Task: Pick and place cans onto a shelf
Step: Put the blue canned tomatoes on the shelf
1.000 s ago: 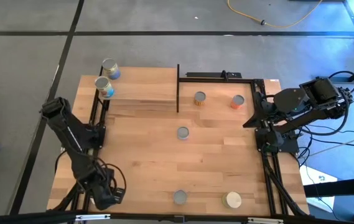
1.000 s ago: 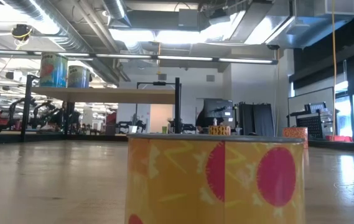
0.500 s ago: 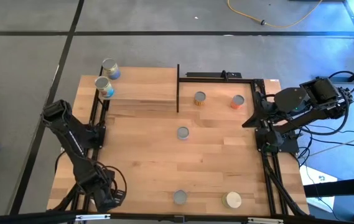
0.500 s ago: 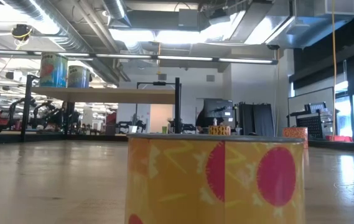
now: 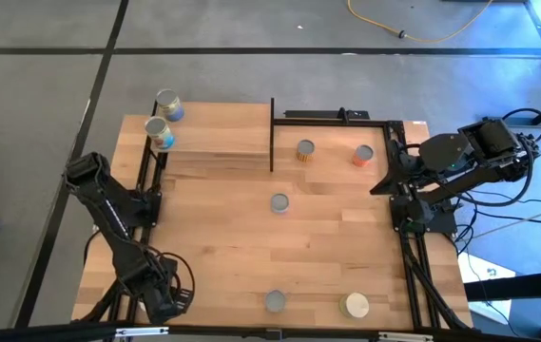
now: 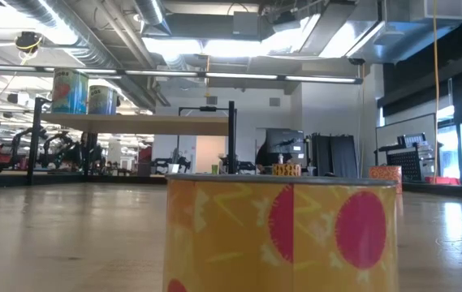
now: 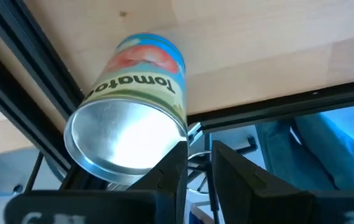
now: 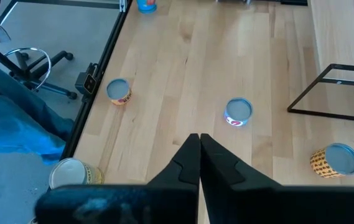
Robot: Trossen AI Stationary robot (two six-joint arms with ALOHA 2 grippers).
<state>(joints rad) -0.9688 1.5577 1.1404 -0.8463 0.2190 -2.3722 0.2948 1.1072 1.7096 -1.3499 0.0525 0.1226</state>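
— Where do the cans stand?

— Two on the shelf (image 5: 215, 142), far left end. Five on the table (image 5: 318, 237). The tomato can (image 7: 130, 106) sits right by the left gripper (image 7: 198, 168), at the near left corner.

— Gripped?

— No, jaws barely parted beside it. Right gripper (image 8: 199, 155) is pinched together, empty, at the right edge.

— Risk?

— A nudge could knock that can off the edge.

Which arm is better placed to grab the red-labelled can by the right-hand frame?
Right. The red-labelled can stands close to the right pincer, while the left pincer sits at the opposite, near-left corner of the table.
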